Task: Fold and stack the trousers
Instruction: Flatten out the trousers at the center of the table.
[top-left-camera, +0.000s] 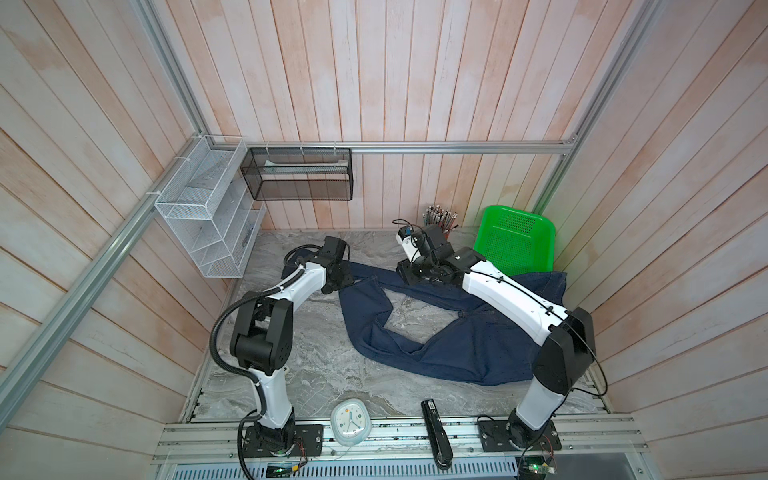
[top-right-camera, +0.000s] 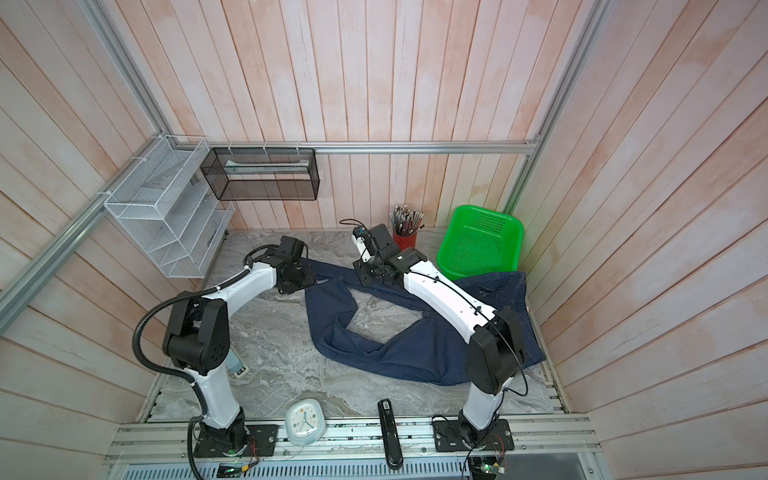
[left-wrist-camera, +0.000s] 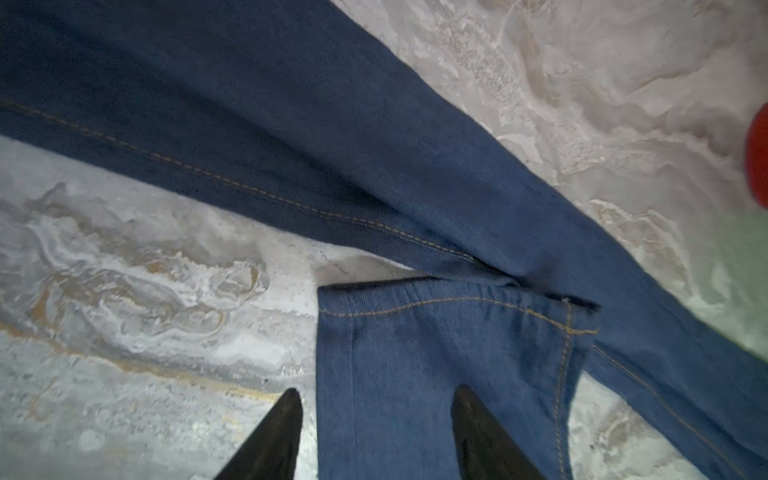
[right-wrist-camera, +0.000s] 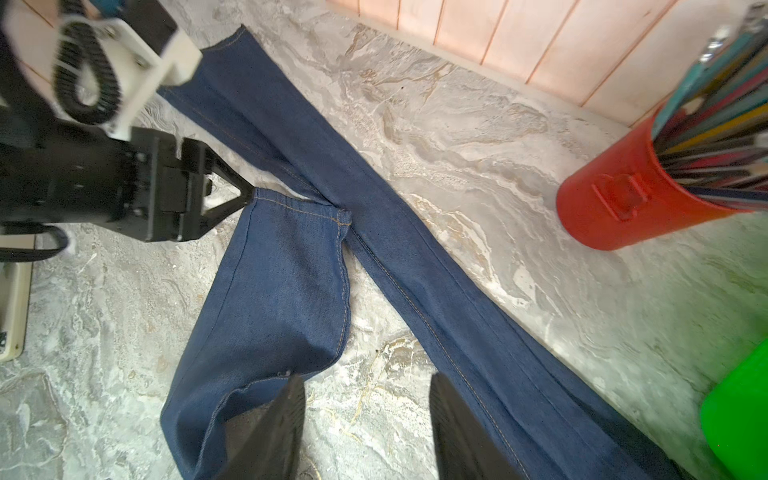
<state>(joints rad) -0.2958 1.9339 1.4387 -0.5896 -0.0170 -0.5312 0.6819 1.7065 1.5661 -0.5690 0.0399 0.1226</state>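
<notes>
Nearest, on the front rail between my two bases: a pale clock (top-left-camera: 351, 422) lying face up. To its right is a long black device (top-left-camera: 434, 432). Beyond the rail is the marble table (top-left-camera: 311, 374).

The trousers (top-left-camera: 436, 345) are dark blue denim, unfolded, across most of the table's width. The waist end is bunched against the right wall, with its far edge at the foot of the green basket (top-left-camera: 515, 241). Both legs run left from there. The near leg bends round and back. The far leg runs straight, passing below my right forearm. Bare marble shows in the loop between them.

My right gripper (right-wrist-camera: 368, 399) has its jaws roughly half apart, with only table between them and nothing held. One finger (right-wrist-camera: 282, 424) hangs over a fold of the bent leg, and the other is beside the straight leg's seam. Neither touches cloth.

My left gripper (left-wrist-camera: 376, 419) is also about half open and grips nothing. It sits at the hem of the bent leg, where that hem meets the straight leg. One finger is over bare marble just off the leg's side edge, the other over the denim. The right wrist view puts its tips just beside the hem's corner.

Farther back, a red cup (right-wrist-camera: 623, 199) stuffed with pencils stands by the back wall, just left of the basket. A black mesh basket (top-left-camera: 299, 174) hangs high on that wall. A white wire rack (top-left-camera: 208, 216) is in the left corner.
</notes>
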